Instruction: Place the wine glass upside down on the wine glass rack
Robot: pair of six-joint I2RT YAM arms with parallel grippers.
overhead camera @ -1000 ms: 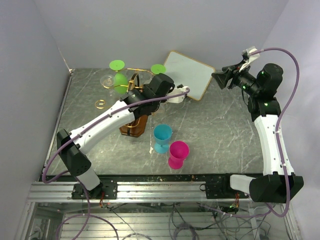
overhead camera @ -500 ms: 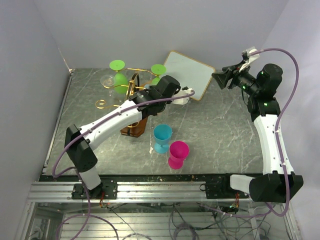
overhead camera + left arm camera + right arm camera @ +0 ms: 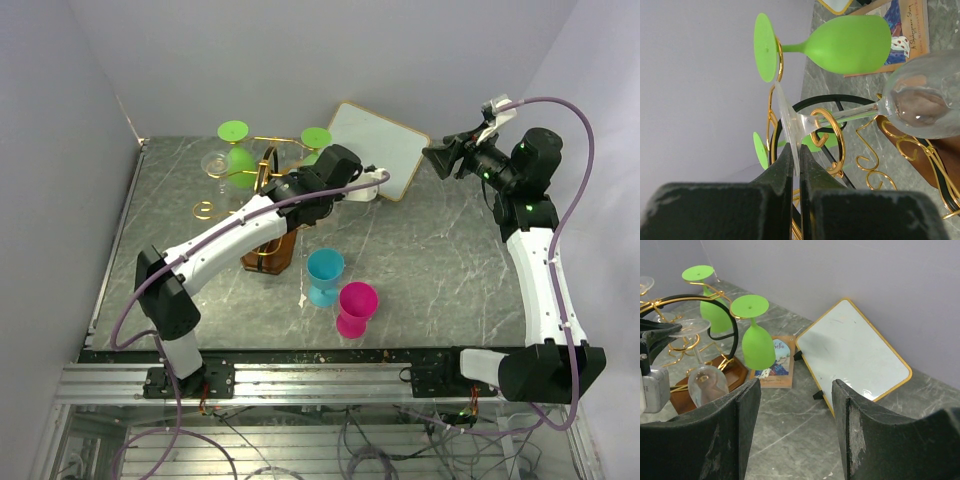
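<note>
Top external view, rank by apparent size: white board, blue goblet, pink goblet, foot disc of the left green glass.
1. white board, clearly largest.
2. pink goblet and blue goblet: look about alike, so not ranked.
3. green foot disc, smallest, though it sits farther back.

Build check. The left arm (image 3: 225, 235) has white link shells, black joint housings and a black base block. The right arm (image 3: 540, 275) has the same white-and-black build, with small green lights at its upper joints. A purple cable (image 3: 594, 140) runs along each arm. The left gripper (image 3: 795, 150) has matte black fingers with speckled, scuffed edges. The right gripper (image 3: 796, 387) has broad black fingers with dusty wear on their inner faces.
</note>
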